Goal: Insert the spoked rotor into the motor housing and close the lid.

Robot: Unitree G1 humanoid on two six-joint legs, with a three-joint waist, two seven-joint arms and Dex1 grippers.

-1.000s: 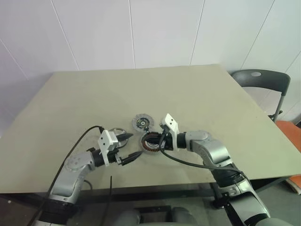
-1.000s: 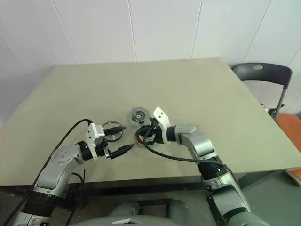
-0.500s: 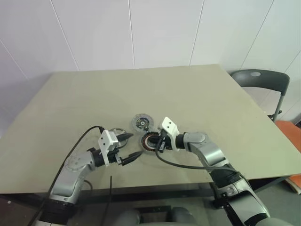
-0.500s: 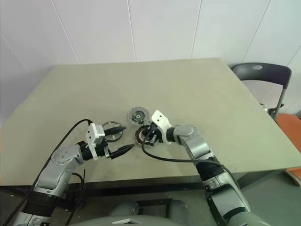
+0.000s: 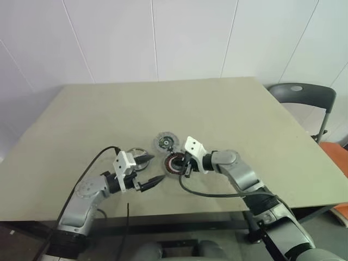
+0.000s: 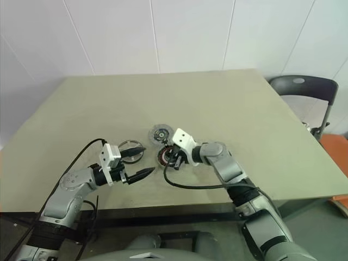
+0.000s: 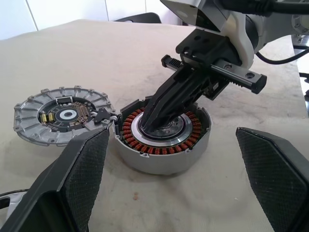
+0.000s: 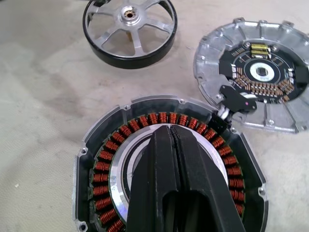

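Note:
The motor housing [image 7: 164,145], a dark ring with copper windings around a pale centre, lies mid-table. My right gripper [image 7: 150,122] is shut, and its tips point down into that pale centre [image 8: 126,157] and seem to touch it. The lid [image 8: 256,79], a grey ribbed disc with a dark centre, lies flat against the housing's far side. The spoked rotor [image 8: 129,29] rests on the table to the housing's left. My left gripper [image 5: 158,166] hovers open just left of the housing, its upper finger over the rotor [image 5: 134,154], holding nothing.
A grey chair [image 5: 302,93] stands off the table's right corner, with something orange [image 5: 338,157] below it. Black cables [image 5: 92,163] hang from both arms near the table's front edge. The beige table [image 5: 228,109] stretches bare behind the parts.
My right gripper has rolled and tipped down a little over the housing's centre, still shut. The left gripper has stayed put. The head view has shifted slightly.

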